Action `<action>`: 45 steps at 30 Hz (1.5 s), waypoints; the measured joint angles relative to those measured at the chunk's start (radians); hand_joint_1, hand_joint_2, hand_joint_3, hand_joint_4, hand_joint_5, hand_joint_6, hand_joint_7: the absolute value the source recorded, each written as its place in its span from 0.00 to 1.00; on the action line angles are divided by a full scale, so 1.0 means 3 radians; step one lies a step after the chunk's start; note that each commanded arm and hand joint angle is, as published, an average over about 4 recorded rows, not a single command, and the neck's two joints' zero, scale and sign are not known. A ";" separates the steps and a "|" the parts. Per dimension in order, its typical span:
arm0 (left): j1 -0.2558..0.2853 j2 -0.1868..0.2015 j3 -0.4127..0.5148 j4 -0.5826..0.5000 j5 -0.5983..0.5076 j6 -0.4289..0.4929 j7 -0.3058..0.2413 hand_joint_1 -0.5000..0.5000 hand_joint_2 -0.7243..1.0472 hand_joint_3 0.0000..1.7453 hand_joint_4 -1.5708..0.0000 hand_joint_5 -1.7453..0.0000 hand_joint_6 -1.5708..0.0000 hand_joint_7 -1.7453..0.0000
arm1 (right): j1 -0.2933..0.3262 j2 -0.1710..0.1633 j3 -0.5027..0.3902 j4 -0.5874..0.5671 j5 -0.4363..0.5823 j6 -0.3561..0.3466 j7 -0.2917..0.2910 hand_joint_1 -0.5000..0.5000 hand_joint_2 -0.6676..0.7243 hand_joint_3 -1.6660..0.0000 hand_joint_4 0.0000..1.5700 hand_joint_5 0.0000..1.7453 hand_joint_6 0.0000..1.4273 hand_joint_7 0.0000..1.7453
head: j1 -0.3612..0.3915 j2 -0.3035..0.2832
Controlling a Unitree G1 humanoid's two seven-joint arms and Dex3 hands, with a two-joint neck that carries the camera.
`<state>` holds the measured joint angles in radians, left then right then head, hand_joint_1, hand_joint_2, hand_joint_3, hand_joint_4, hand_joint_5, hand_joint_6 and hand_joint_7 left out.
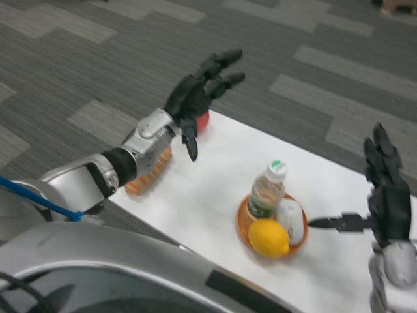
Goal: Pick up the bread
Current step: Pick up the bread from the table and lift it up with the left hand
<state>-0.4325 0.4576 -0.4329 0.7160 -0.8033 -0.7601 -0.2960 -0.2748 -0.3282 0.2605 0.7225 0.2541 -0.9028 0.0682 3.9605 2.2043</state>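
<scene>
The bread [148,175] is an orange-brown loaf with pale stripes, lying at the table's left edge and mostly hidden under my left forearm. My left hand [199,94] hovers above the table beyond the bread with its fingers spread, holding nothing. A red object [203,122] peeks out just beneath that hand. My right hand [388,195] is raised at the right edge of the view, fingers apart and empty, thumb pointing toward the bowl.
An orange bowl [244,225] near the table's middle holds a yellow lemon [268,237], a clear bottle with a green label [267,190] and a white object [292,218]. The white table [208,189] runs diagonally over grey carpet.
</scene>
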 measured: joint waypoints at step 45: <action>0.1379 0.1219 0.2186 -0.1261 0.1350 0.1330 -0.0967 0.79 0.20 0.05 0.93 0.71 0.93 0.72 | -0.0031 -0.0138 0.0037 0.0106 0.0017 0.0000 0.0005 0.29 0.48 1.00 0.00 0.00 0.00 0.00 | 0.0055 0.0070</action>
<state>-0.0188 0.8233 0.2230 0.3376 -0.3983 -0.3610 -0.5860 -0.2842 -0.3696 0.2715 0.7543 0.2591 -0.9027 0.0696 3.9770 2.2254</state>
